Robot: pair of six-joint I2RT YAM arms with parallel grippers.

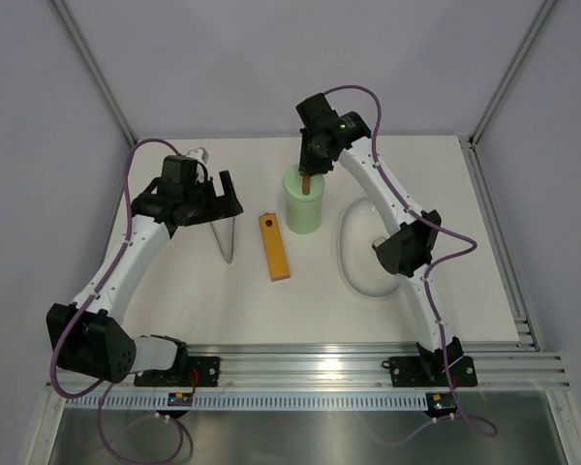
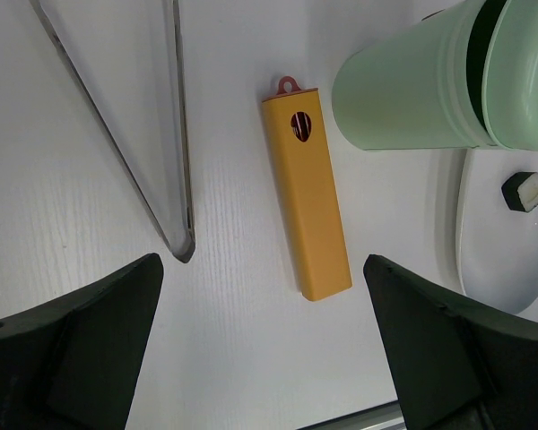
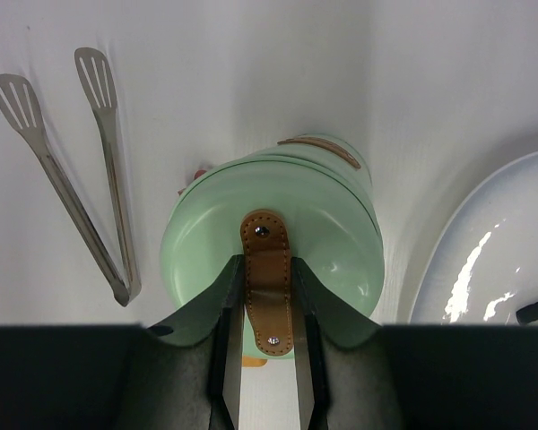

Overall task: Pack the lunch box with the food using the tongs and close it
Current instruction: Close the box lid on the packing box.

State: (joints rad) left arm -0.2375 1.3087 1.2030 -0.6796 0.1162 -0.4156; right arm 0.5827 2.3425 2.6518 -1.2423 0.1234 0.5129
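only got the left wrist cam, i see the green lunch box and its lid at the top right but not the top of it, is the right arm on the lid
Observer: Yes. The right end effector is shut on the brown handle of the lid.
Operator: ok and the tongs, i only see the joined end
Observer: The tongs lie on the table with nothing gripping them, and the two slotted tips are apart.
Operator: can you see the whole plate from above
Observer: No. The right arm crosses over the white plate and hides much of it.
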